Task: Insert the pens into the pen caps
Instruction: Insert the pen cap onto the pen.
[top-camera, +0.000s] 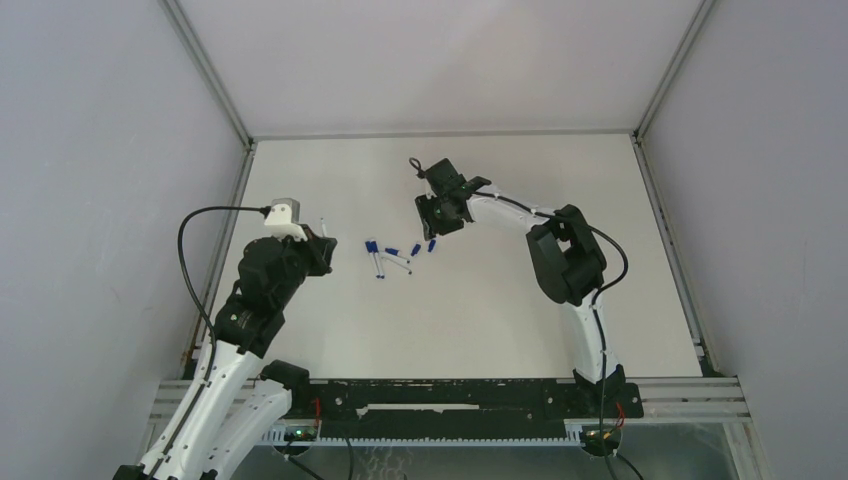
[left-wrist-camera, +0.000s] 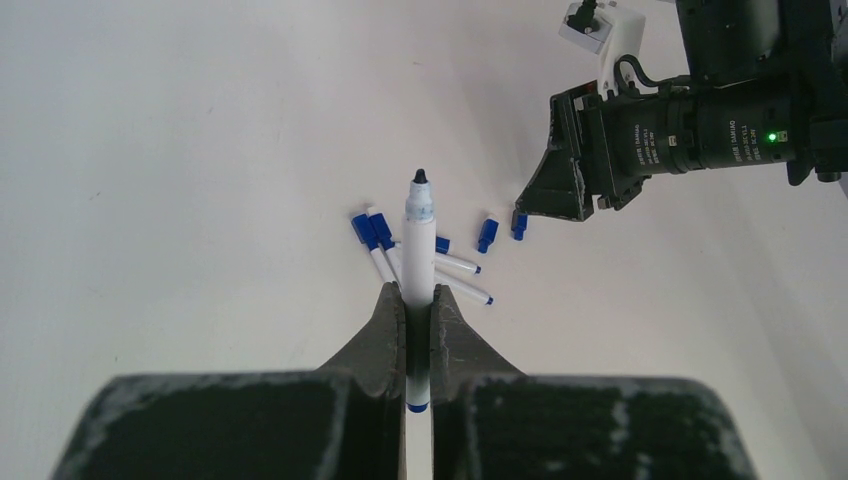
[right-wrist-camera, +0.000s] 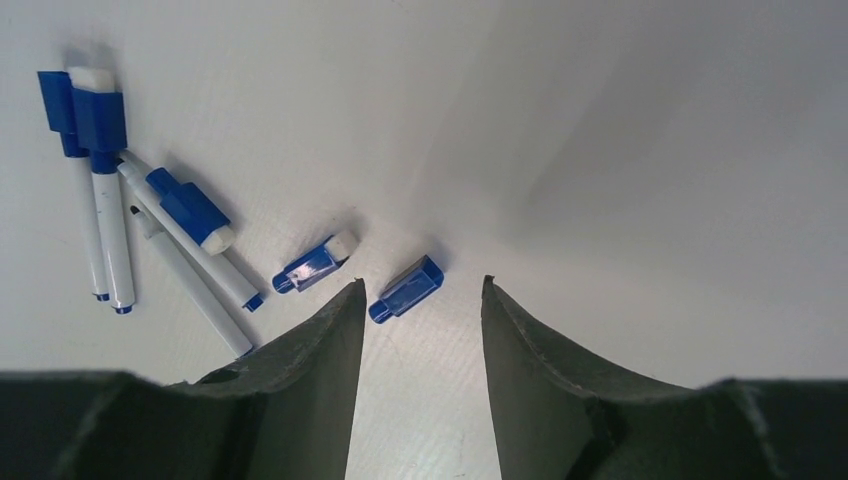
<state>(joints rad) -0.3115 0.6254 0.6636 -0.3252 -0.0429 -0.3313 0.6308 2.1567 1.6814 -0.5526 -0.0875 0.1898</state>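
Two dark blue plastic caps (right-wrist-camera: 405, 290) lie just beside the open right claw (right-wrist-camera: 421, 284); the left claw (left-wrist-camera: 418, 290) grips an uncapped thin white pen (left-wrist-camera: 418, 230).

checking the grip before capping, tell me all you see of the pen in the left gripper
The pen is a thin white stick, plastic-looking, uncapped, with a black tip on a stepped collar and a blue plug at its rear end. The left gripper is shut on its lower barrel, a dark finger on each side; the tipped half sticks out past them. Nothing else touches it.
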